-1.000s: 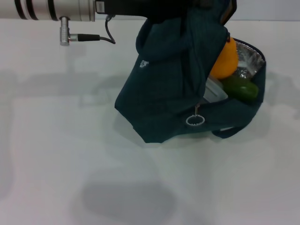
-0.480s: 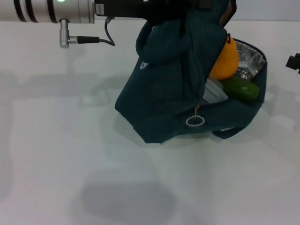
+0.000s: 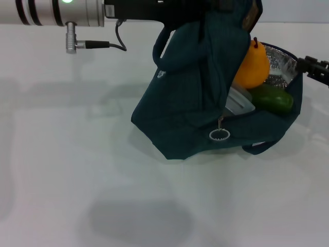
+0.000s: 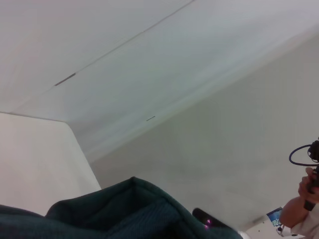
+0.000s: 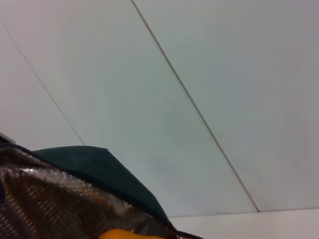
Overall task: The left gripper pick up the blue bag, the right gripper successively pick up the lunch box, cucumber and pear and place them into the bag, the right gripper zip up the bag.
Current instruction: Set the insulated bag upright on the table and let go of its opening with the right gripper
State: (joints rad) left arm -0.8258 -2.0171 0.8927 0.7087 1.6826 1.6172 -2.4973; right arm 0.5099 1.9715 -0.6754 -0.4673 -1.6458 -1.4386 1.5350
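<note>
Here the blue bag [image 3: 200, 98] hangs tilted from the left gripper [image 3: 205, 7] at the top edge of the head view, its lower end resting on the white worktop [image 3: 77, 180]. The mouth gapes toward the robot's right, showing silver lining [image 3: 280, 64]. Inside lie the orange-yellow pear [image 3: 253, 64], the green cucumber [image 3: 273, 99] just below it, and a corner of the pale lunch box [image 3: 241, 103], mostly hidden by fabric. A ring-shaped zip pull [image 3: 219, 135] dangles from the front. The left jaws are buried in fabric, nearly shut on it. The right gripper [image 3: 316, 67] pokes in at the edge near the bag's rim; its jaw tips are in view, their state unreadable. A black cable [image 3: 95, 43] hangs under the left arm.
</note>
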